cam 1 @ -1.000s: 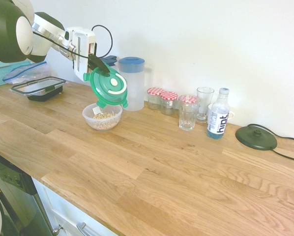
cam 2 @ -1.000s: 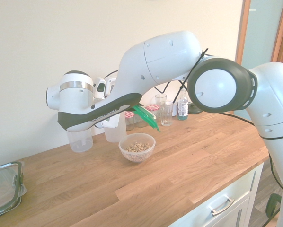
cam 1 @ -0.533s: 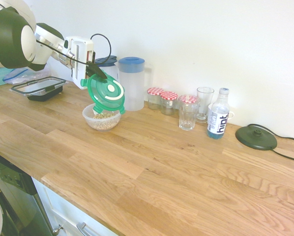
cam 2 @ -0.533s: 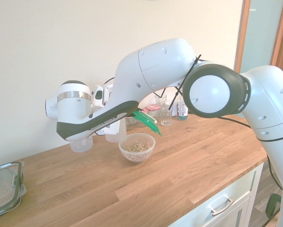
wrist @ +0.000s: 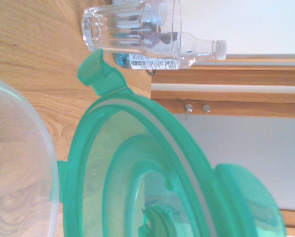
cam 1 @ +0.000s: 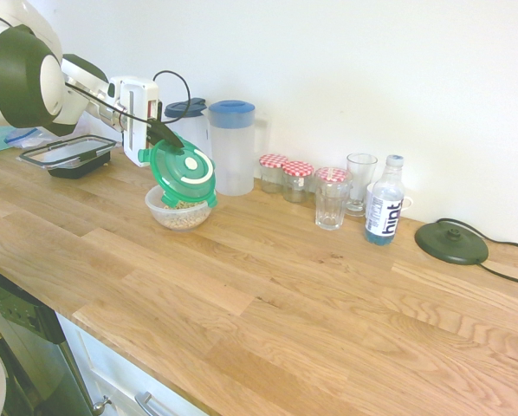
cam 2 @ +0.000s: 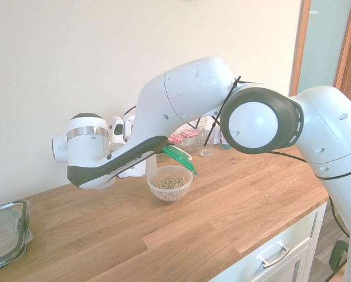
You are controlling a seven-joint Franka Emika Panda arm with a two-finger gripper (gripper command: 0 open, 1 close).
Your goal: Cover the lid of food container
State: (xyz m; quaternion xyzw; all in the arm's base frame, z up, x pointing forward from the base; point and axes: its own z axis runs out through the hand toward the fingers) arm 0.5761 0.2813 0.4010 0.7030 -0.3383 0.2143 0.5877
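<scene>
— On counter, item one? Food container [cam 1: 179, 211], far rim hidden behind tilted lid [cam 1: 183, 172].
— Gripper [cam 1: 162, 132]? Clamped on lid's upper edge; fingertips hard to make out.

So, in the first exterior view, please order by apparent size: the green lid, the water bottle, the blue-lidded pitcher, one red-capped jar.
1. blue-lidded pitcher
2. green lid and water bottle: look about alike, and the lid is tilted, so I leave them unranked
3. red-capped jar
</scene>
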